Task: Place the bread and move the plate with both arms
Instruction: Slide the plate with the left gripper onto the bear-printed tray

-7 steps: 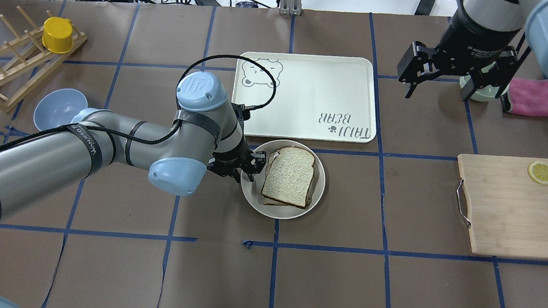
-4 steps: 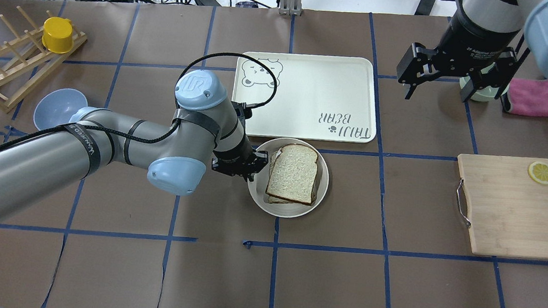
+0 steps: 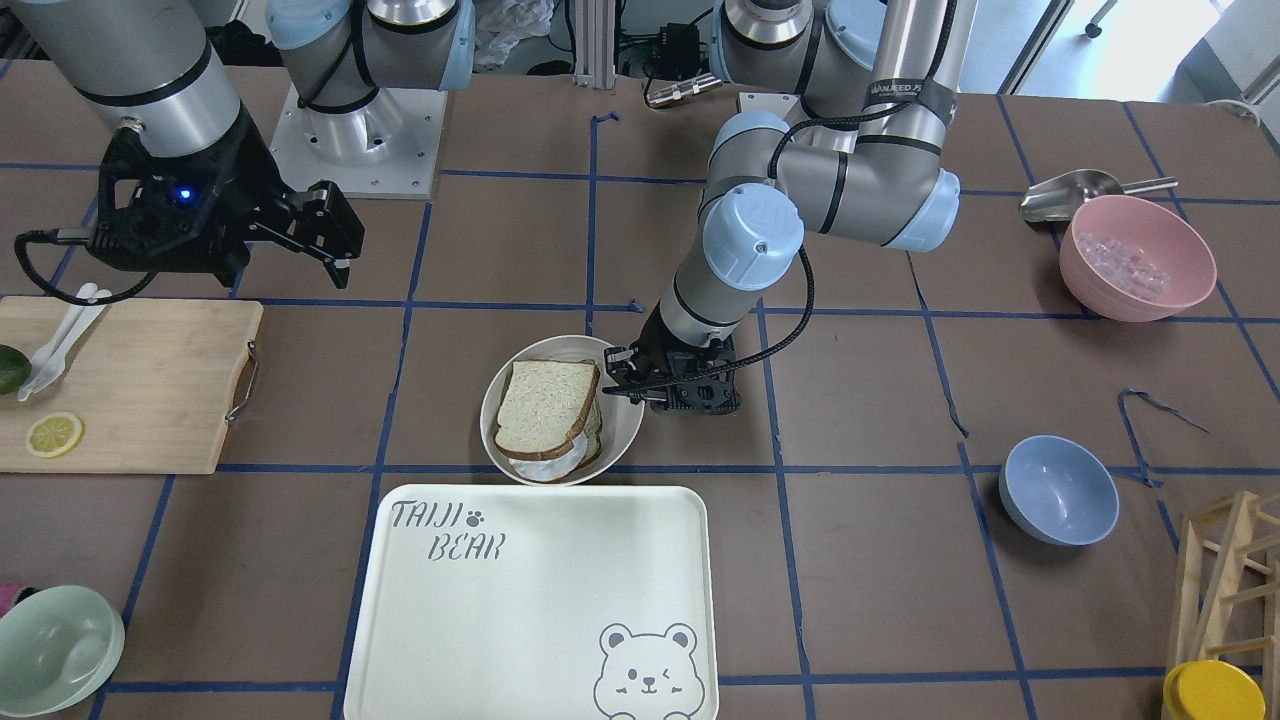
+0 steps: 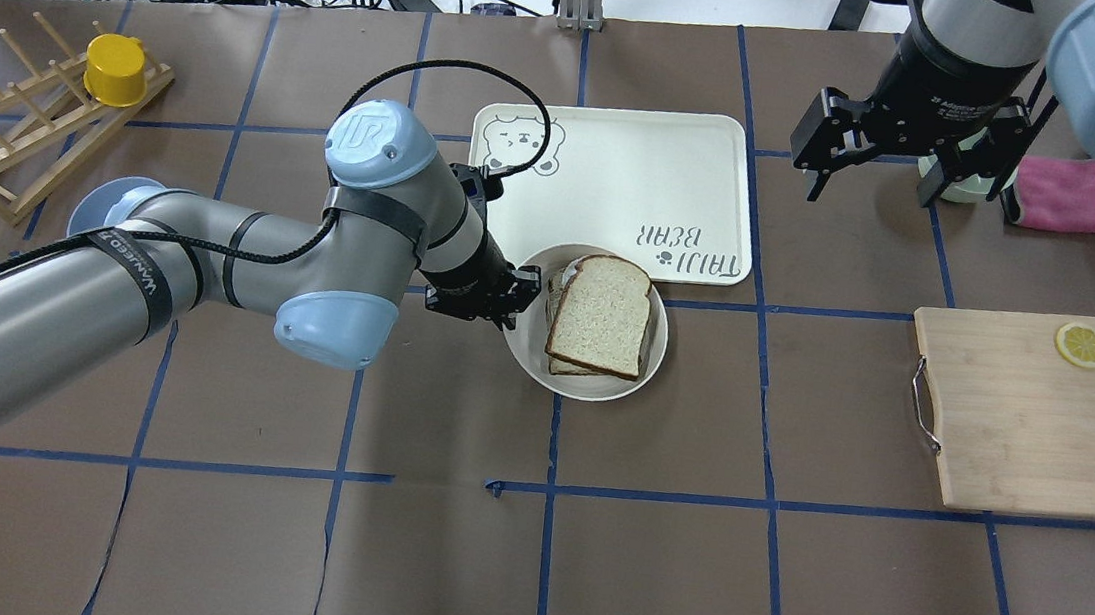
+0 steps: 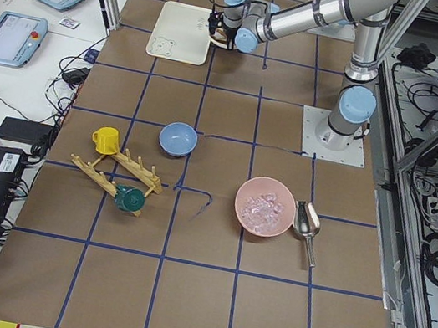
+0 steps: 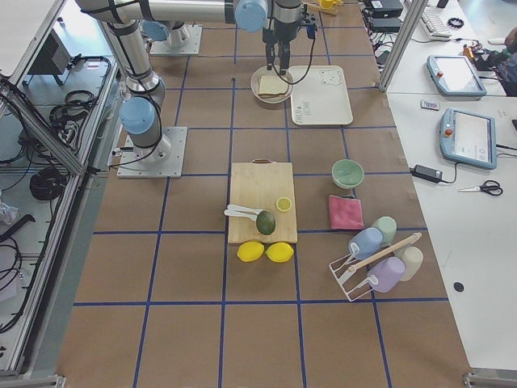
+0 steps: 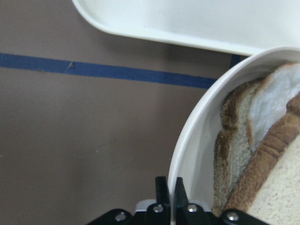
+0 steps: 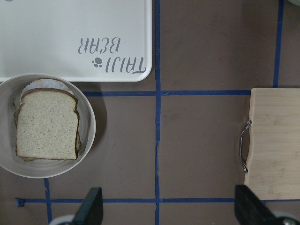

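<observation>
Bread (image 4: 602,313) lies on plate (image 4: 599,394), which abuts the tray's (image 4: 621,174) robot-side edge: placing appears not yet done. Left gripper (image 4: 513,315) pinches the plate's rim; right gripper (image 4: 870,188) hangs wide open beside the tray. The plate's move appears unfinished.

Overhead camera sat behind robot (image 3: 352,130), looked forward and down. Front camera faced robot across table (image 4: 642,578), steeply down. Side cameras looked along table from each end, far off. Left wrist camera sat very close on plate (image 7: 185,145) rim. Right wrist camera looked straight down from higher; both wrist views shared plate, tray (image 8: 56,33) corner.
</observation>
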Controlling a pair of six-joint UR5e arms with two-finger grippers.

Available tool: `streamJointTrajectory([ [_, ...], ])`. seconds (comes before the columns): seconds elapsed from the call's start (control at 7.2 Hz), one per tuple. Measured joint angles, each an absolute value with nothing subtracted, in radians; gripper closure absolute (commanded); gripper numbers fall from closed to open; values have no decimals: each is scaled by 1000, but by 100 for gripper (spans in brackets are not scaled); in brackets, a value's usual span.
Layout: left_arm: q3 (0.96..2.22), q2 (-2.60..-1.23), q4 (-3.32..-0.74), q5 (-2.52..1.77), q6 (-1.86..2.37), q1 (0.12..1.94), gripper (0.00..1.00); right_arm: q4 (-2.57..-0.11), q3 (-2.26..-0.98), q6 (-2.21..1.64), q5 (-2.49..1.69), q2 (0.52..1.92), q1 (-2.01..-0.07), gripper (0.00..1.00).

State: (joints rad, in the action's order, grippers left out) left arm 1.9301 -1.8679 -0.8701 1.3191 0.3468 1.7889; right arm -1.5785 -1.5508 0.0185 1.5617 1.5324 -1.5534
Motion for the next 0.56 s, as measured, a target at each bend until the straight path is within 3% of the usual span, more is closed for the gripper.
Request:
streamJointTrajectory([
  [0.56, 1681, -1902, -1040, 1321, 334, 1770, 100, -1576, -1552, 19, 1564, 1532, -1554, 0],
])
